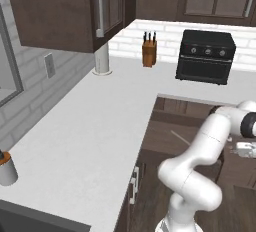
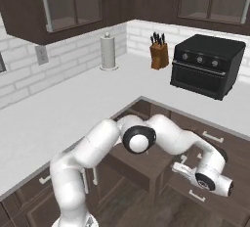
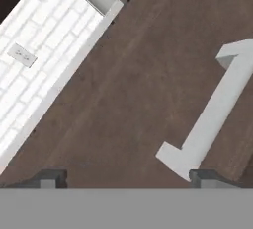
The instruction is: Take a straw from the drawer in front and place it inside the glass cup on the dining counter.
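The drawer (image 3: 148,85) lay close before the gripper (image 3: 127,176), its dark front filling the hand view and its silver handle (image 3: 210,112) running just above the right fingertip (image 3: 210,176). The jaws stood wide apart, holding nothing. In the right base view the gripper (image 2: 179,168) hung low by the cabinets, under the worktop (image 2: 73,103) bearing an oven (image 2: 207,64) and a knife block (image 2: 158,52).
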Controlling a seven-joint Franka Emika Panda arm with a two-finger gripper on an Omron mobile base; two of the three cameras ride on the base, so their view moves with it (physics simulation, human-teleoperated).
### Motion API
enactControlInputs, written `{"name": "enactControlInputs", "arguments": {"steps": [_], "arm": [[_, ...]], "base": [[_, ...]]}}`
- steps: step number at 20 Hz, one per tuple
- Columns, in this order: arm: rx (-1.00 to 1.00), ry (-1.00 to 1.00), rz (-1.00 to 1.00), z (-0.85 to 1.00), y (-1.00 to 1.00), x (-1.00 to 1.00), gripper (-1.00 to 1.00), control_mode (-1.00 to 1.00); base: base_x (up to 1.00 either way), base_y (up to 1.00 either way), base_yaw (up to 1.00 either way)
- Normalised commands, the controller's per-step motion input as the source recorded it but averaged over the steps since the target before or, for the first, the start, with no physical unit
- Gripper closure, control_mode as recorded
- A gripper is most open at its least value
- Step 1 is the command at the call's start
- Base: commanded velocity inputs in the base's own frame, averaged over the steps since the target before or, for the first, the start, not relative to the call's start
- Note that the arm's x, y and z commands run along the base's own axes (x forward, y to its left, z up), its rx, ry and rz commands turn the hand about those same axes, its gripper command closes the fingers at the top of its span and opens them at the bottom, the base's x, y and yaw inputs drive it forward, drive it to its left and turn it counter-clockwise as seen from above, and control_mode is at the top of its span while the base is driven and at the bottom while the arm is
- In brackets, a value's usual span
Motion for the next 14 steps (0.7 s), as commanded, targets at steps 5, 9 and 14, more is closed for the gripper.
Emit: {"name": "enactControlInputs", "arguments": {"steps": [5,9,14], "arm": [[-0.39,0.0,-0.08,0.79,0.0,-0.35,-1.0,-1.0],[-0.32,0.0,-0.08,1.0,0.08,-0.51,-1.0,-1.0],[-0.26,0.0,-0.04,1.0,0.7,-0.2,-1.0,-1.0]], "base": [[0.0,0.0,0.0],[0.0,0.0,0.0],[0.0,0.0,0.0]]}}
